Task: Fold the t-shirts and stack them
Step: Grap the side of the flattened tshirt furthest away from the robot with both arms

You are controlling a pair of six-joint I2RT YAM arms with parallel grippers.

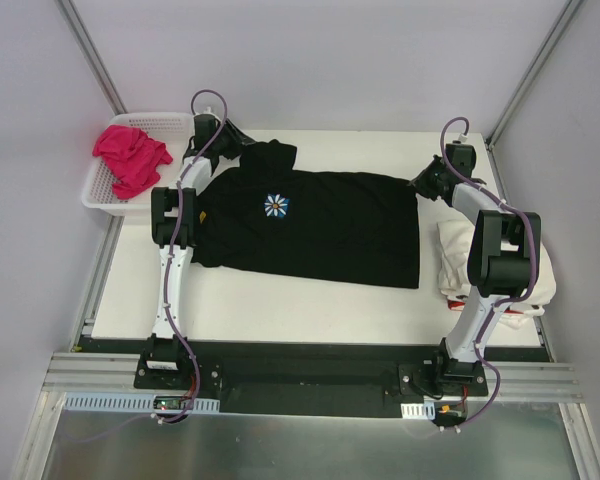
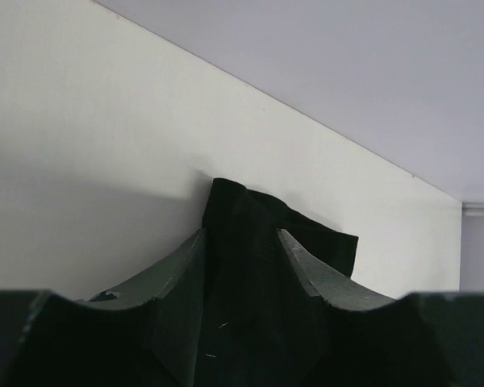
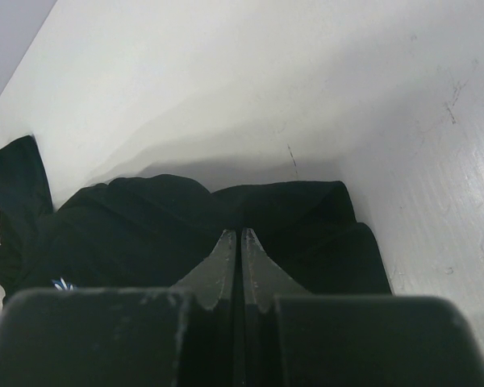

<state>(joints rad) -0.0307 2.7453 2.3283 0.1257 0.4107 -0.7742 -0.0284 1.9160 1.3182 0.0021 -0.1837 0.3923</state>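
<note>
A black t-shirt (image 1: 330,225) with a white daisy (image 1: 276,205) lies spread across the middle of the table. My left gripper (image 1: 246,143) is at its far left corner, closing on a bunch of the black cloth (image 2: 240,234); that cloth (image 2: 327,246) fills the gap between the fingers (image 2: 177,274). My right gripper (image 1: 419,183) is at the shirt's far right corner. Its jaws (image 3: 240,232) are pressed together on the edge of the black shirt (image 3: 129,226). Folded cream-white t-shirts (image 1: 450,262) lie at the right, partly under my right arm. A bright pink t-shirt (image 1: 130,155) lies in the basket.
A white plastic mesh basket (image 1: 95,195) stands at the table's far left corner. Grey walls enclose the table at the back and both sides. Bare white table (image 1: 280,305) lies in front of the black shirt.
</note>
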